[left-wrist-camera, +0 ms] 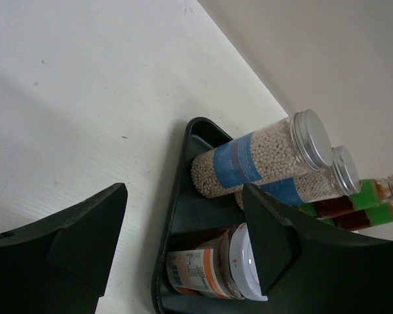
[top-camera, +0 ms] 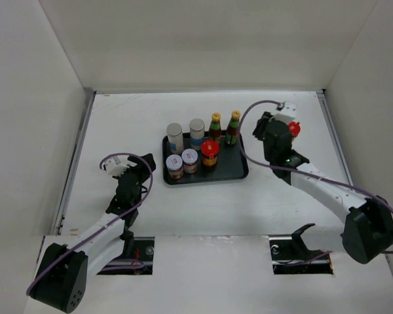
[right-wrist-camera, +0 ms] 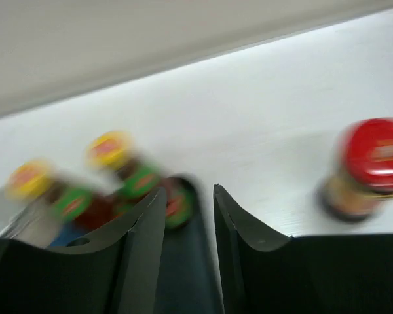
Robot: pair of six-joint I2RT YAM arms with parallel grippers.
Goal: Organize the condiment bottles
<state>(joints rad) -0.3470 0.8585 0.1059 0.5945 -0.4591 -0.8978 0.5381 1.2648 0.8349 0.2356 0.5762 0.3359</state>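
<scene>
On the black tray (top-camera: 234, 170) stand two silver-topped blue-banded cylinders (top-camera: 175, 135) (top-camera: 196, 129), two slim yellow-capped bottles (top-camera: 215, 124) (top-camera: 234, 123), two white-lidded jars (top-camera: 174, 165) (top-camera: 190, 159) and one red-capped brown bottle (top-camera: 209, 152). A second red-capped bottle (top-camera: 293, 129) stands on the table right of the tray. It is next to my right gripper (top-camera: 267, 127), which is open and empty. In the blurred right wrist view the gripper (right-wrist-camera: 187, 203) has this bottle (right-wrist-camera: 370, 167) to its right, outside the jaws. My left gripper (top-camera: 128, 167) is open and empty, left of the tray.
White walls enclose the table on the left, back and right. In the left wrist view the gripper (left-wrist-camera: 183, 216) faces the tray's left rim (left-wrist-camera: 182, 170), with a white-lidded jar (left-wrist-camera: 213, 268) and both cylinders (left-wrist-camera: 262, 157) behind it.
</scene>
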